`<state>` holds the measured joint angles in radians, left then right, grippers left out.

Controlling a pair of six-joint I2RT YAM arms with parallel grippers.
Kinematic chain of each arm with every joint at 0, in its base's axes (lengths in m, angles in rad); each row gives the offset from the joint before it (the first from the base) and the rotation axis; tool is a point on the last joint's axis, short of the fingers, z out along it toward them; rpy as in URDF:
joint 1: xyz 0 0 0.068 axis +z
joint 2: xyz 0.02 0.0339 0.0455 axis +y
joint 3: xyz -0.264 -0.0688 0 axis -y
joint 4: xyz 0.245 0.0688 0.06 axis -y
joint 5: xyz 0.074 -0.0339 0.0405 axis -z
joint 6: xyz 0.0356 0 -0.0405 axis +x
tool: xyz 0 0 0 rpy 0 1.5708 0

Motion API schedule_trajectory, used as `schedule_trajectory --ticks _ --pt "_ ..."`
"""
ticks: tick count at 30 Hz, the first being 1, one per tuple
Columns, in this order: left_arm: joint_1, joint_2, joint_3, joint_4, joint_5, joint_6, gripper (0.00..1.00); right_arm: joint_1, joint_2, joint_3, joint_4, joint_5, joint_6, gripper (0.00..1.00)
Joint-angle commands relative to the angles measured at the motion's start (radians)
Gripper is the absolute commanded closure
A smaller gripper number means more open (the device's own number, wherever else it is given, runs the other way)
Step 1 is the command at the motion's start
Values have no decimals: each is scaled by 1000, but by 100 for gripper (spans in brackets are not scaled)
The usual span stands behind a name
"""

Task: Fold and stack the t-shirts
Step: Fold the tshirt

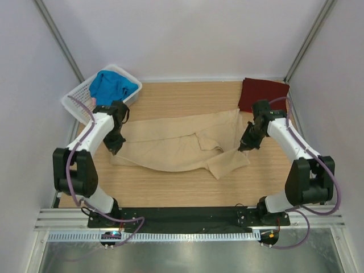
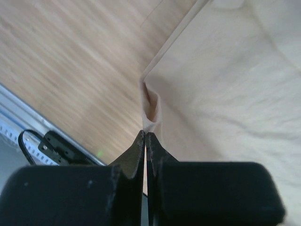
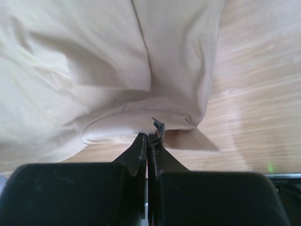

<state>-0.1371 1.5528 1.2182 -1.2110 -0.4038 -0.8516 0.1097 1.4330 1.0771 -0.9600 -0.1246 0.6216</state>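
Now my left gripper pinches the nine o'clock edge of the large pair of tan cloth trousers, my right gripper its three o'clock edge; it lies across the wooden table, long axis nine to three.

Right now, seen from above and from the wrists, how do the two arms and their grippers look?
The left arm and the right arm have white links with bulky black joints. A purple cable loops along each. The left gripper and the right gripper are matt black, with blocky bodies and fingers that taper to thin tips.
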Motion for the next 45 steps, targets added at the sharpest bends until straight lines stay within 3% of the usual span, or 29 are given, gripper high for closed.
schedule_trajectory --ticks 1,21,43,44,45 --pt "11 82 107 30 -44 57 100 -44 65 141 -14 -24 -72 99" --pt "110 374 374 42 -43 115 100 -65 438 553 -8 -178 -91 99" --pt "111 589 531 65 -26 206 99 -90 645 705 13 -213 -53 98" --pt "111 590 534 67 -26 207 96 -93 661 702 30 -213 -48 97" --pt "111 593 541 59 -32 213 81 -97 671 701 40 -217 -40 95"
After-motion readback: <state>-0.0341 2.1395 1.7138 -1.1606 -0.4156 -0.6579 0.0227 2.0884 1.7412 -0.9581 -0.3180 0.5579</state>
